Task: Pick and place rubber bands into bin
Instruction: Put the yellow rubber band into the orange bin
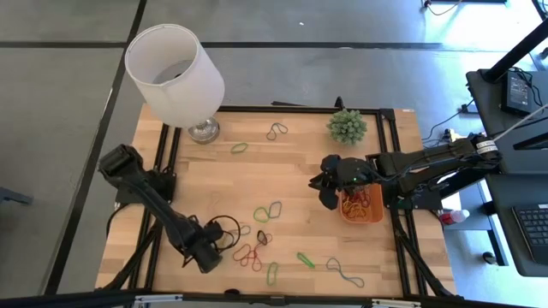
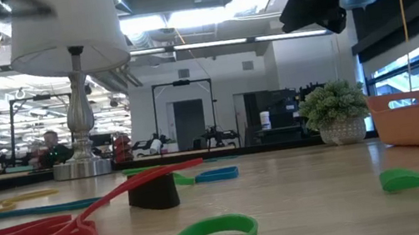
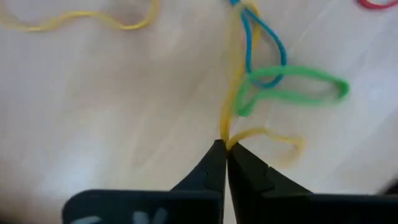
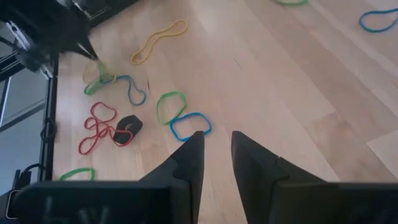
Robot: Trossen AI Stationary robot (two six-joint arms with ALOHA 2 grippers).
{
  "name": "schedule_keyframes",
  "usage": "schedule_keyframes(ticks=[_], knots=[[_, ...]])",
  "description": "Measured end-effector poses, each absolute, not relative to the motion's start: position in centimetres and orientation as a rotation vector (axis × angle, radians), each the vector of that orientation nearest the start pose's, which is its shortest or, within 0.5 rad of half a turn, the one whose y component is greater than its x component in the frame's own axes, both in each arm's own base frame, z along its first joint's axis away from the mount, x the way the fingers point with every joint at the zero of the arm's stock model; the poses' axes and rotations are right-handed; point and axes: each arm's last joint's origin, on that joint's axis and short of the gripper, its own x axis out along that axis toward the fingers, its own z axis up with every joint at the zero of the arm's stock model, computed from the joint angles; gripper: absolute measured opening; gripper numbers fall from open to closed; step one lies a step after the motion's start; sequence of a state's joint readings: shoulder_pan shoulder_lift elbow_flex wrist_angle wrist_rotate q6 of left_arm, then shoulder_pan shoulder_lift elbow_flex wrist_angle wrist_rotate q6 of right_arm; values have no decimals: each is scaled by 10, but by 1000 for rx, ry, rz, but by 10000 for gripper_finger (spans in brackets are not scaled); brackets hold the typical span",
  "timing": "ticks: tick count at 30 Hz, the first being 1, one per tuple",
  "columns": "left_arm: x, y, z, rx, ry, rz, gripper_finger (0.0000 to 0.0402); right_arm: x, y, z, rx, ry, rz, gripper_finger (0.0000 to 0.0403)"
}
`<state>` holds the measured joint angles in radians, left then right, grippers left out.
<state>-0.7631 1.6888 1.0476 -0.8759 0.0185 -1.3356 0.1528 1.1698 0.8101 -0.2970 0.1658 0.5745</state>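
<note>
A pale wooden desk [image 1: 291,184] in a black frame stands on grey floor. Against the bin [image 1: 363,208], an orange tray at one edge already holding bands, the plant [image 1: 347,126] sits near and the white lamp [image 1: 175,73] well apart. The right gripper [image 1: 330,195], partly spread and empty, hovers beside the bin. Far from the bin, the left gripper [image 3: 225,149] is clenched on a yellow band [image 3: 233,106] among scattered rubber bands [image 1: 257,248]; bare wood lies between.

One camera is looking straight down over the counter [image 1: 291,197]; another is looking level along it; both wrist cameras are looking closely at its bands [image 4: 99,127].
</note>
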Motion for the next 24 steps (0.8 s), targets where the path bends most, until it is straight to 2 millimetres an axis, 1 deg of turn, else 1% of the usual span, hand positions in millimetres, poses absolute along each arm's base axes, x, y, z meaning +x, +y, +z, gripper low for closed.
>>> schedule_keyframes(ticks=[3,4,6,9,12,15,18,24], knots=[[205,-196,196,-457,1505,434,3,242,32,258,450,623,-197,85],[204,-194,207,-451,1483,445,3,242,32,258,450,623,-197,85],[202,-190,231,-442,1425,461,3,242,32,258,451,622,-197,85],[198,-180,258,-401,1339,499,3,242,32,258,450,620,-196,85],[195,-168,285,-372,1219,528,2,244,33,261,441,582,-179,85],[195,-154,302,-327,1133,532,2,251,34,264,416,522,-151,85],[197,-137,315,-290,1073,522,2,262,35,266,402,446,-125,85],[207,-103,327,-179,1069,485,2,288,40,258,408,327,-74,86]])
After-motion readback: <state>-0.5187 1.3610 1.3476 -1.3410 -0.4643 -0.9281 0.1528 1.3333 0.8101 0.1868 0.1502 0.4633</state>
